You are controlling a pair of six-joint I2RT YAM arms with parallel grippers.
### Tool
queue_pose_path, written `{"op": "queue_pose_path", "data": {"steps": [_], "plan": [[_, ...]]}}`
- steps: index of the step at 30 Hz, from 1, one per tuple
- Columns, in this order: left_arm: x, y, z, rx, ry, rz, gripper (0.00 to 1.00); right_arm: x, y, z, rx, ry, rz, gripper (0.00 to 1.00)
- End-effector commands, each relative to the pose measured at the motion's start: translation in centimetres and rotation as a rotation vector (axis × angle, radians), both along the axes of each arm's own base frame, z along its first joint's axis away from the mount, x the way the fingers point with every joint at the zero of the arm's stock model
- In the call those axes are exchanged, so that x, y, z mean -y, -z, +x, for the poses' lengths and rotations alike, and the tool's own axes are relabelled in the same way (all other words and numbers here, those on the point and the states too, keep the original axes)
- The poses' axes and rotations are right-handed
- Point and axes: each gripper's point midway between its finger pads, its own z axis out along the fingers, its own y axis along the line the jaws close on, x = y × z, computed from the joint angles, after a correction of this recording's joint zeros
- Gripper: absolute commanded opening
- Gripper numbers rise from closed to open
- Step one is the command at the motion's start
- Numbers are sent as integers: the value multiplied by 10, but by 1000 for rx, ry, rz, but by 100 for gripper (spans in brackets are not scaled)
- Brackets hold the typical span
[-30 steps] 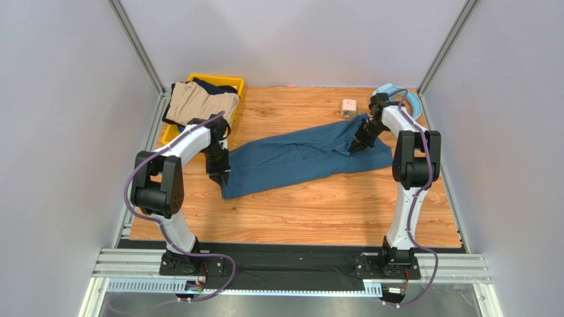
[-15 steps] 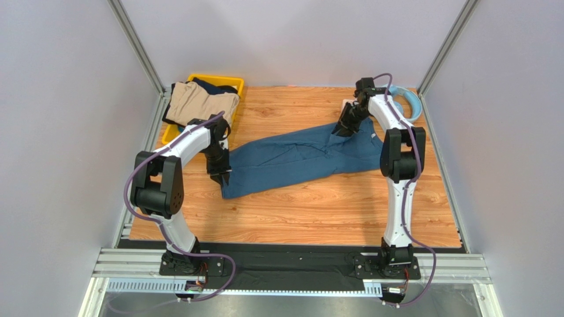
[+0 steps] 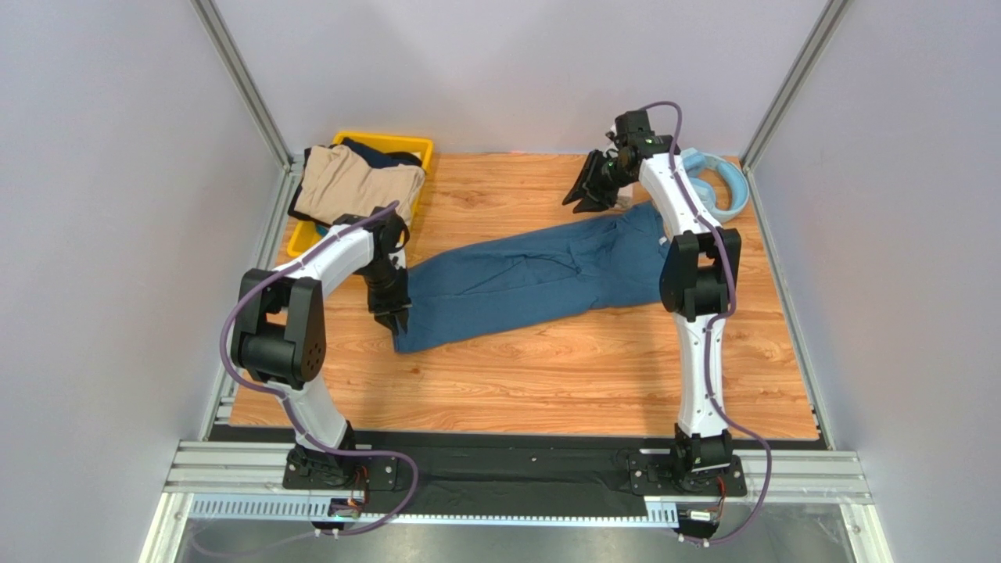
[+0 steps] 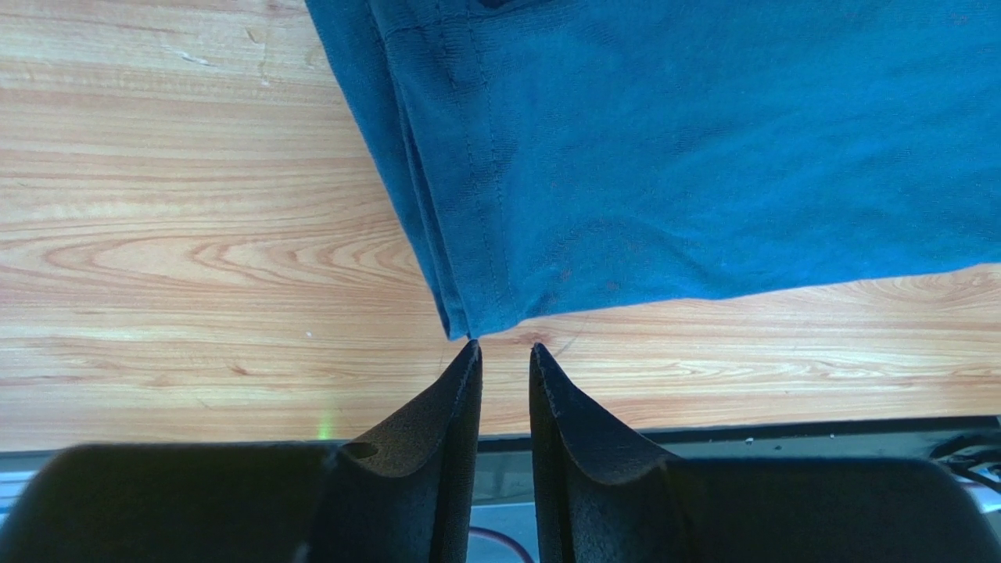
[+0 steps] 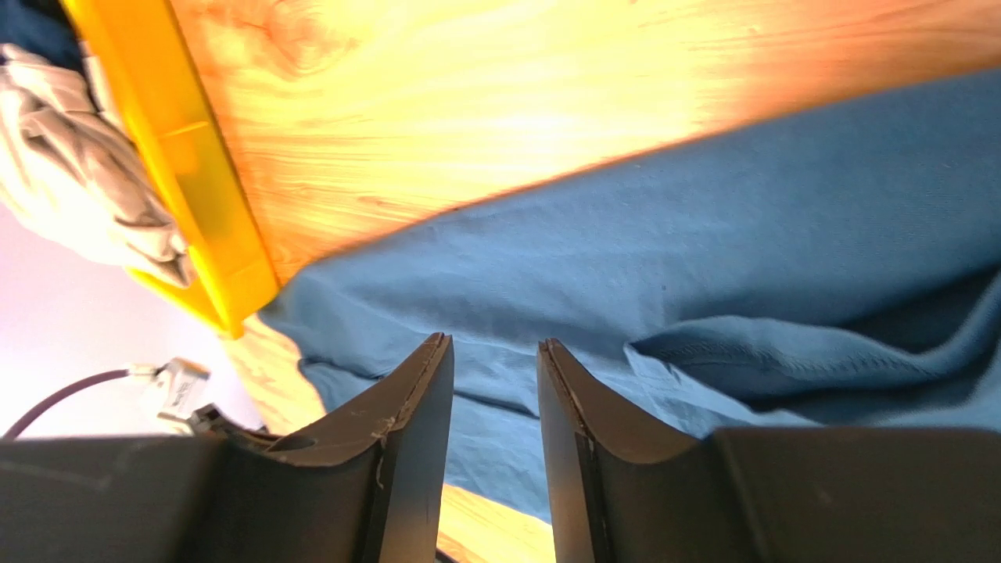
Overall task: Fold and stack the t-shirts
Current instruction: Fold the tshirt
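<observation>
A large teal-blue t-shirt point(image 3: 529, 276) lies stretched slantwise across the wooden table. My left gripper point(image 3: 396, 317) sits low at its near-left corner. In the left wrist view point(image 4: 503, 347) the jaws are a little apart with nothing between them, and the shirt corner point(image 4: 464, 323) lies just past the tips. My right gripper point(image 3: 584, 197) hovers at the shirt's back edge, right of its middle, open and empty. The right wrist view point(image 5: 494, 346) shows the shirt point(image 5: 705, 258) below it. A bunched tan shirt point(image 3: 353, 182) and a dark navy garment point(image 3: 376, 150) rest in the yellow bin.
The yellow bin point(image 3: 420, 147) stands at the back left and also shows in the right wrist view point(image 5: 176, 153). Light-blue headphones point(image 3: 723, 182) lie at the back right corner. Grey walls and metal rails close in the table.
My right gripper has left the shirt's right end, moving up, back and left. That end of the shirt lies about where it was. My left arm has stayed put.
</observation>
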Motion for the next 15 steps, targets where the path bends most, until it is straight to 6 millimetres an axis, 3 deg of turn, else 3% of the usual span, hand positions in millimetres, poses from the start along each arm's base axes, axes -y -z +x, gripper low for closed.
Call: {"op": "queue_pose_path", "data": {"steps": [1,3,4,5,6,7,10,11,12,15], "plan": [[3,-9,5,36,-5,-27,28,-5,-31,-1,43,-6,88,37],[2,-9,2,42,-3,-23,28,1,-26,-11,21,13,97,37],[2,-10,3,52,-3,-26,28,3,-52,-9,96,21,112,37],[2,-8,0,45,-3,-24,28,7,-57,-11,111,28,115,37],[1,-7,-1,46,-4,-21,28,14,-48,-17,95,41,102,37],[1,-8,-1,51,-6,-24,28,20,-66,-21,133,43,91,37],[2,-11,-2,72,-6,-33,28,38,-53,-46,97,21,-8,37],[2,-14,0,81,-9,-35,28,43,-59,-54,107,11,-34,37],[4,-18,2,95,-12,-46,28,50,-43,-66,73,1,-81,37],[21,-45,9,134,12,-135,28,58,-33,-89,49,-19,-125,37]]}}
